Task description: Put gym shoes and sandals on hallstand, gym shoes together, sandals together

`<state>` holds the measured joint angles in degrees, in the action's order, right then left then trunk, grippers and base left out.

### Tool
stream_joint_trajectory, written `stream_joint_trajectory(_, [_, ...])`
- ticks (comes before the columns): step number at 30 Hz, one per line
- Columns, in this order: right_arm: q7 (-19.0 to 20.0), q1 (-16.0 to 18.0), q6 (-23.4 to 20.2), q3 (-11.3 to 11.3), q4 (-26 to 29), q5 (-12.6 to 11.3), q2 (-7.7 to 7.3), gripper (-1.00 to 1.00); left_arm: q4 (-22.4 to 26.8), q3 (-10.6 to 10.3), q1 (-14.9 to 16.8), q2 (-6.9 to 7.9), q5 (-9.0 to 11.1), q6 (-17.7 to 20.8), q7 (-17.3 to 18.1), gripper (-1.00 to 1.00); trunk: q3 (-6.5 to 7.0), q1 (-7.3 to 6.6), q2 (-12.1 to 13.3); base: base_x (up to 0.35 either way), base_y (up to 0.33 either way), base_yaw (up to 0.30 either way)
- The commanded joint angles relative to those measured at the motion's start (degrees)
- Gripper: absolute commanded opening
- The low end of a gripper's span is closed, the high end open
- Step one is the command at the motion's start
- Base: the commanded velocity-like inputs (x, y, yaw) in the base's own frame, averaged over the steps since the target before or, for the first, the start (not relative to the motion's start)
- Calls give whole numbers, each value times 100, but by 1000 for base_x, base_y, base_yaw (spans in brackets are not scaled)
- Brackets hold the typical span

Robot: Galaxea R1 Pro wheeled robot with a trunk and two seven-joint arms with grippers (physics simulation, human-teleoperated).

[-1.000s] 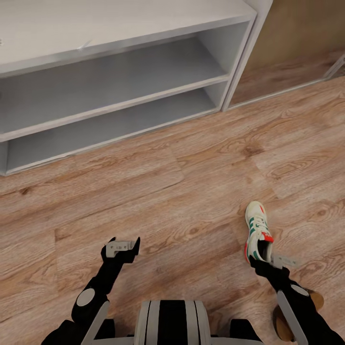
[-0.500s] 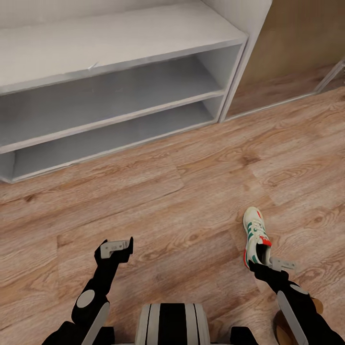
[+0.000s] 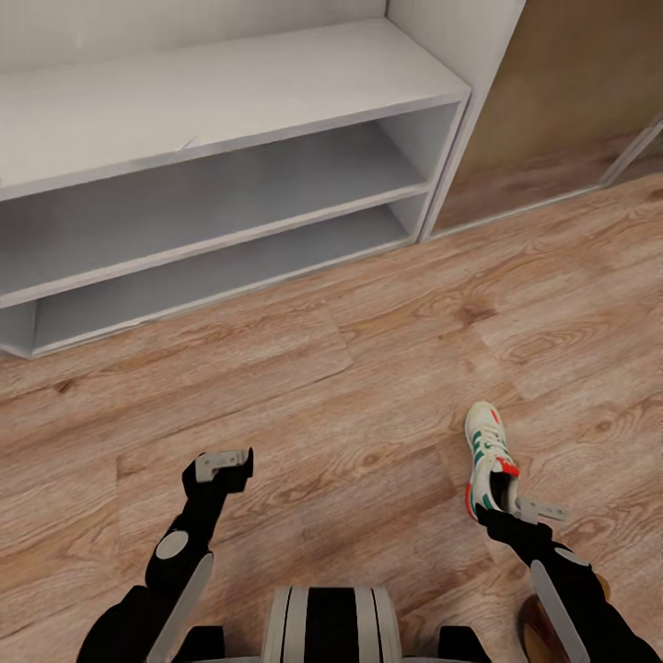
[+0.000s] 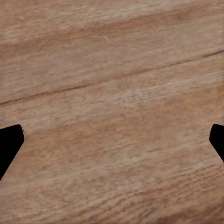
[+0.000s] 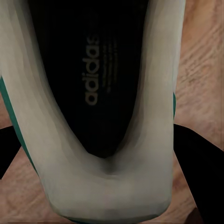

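One gym shoe (image 3: 485, 449), cream-white with green stripes and a red-orange heel patch, is at the right over the corridor floor (image 3: 368, 387), toe pointing towards the rack. My right gripper (image 3: 512, 505) is shut on its heel. In the right wrist view the black fingers (image 5: 193, 154) press on both sides of the heel collar of the gym shoe (image 5: 107, 186). My left gripper (image 3: 224, 460) hangs open over bare planks (image 4: 112, 93). The brown edge of a sandal (image 3: 531, 632) peeks out under my right arm. The white hallstand (image 3: 212, 101) stands at the back left.
The hallstand has a flat top and two long open shelves (image 3: 221, 198). To its right a white upright panel (image 3: 460, 138) borders a brown recess (image 3: 571, 101). Wood planks stretch between me and the rack.
The view has shifted, so more of the hallstand's top shows. The right gripper stays on the shoe's heel and the shoe has shifted slightly with it. The left gripper has moved forward and left a little.
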<state>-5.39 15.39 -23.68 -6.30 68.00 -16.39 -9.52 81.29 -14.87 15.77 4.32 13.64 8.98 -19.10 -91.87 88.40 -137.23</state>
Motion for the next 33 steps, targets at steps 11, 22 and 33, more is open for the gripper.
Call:
stream_joint_trajectory(11, [-41,3,-22,6,10,-57,2,-100,-560,-16,296,7,54,25,-41,100,195,-243,441,0,0,0])
stream_joint_trajectory(22, [-34,19,-22,6,46,-57,-28,-100,-579,-24,304,7,51,25,-42,100,392,-484,882,0,0,0])
stream_joint_trajectory(33, [-32,34,28,-2,970,-57,-33,-100,-581,-25,304,7,48,25,-41,100,590,-726,1324,0,0,0])
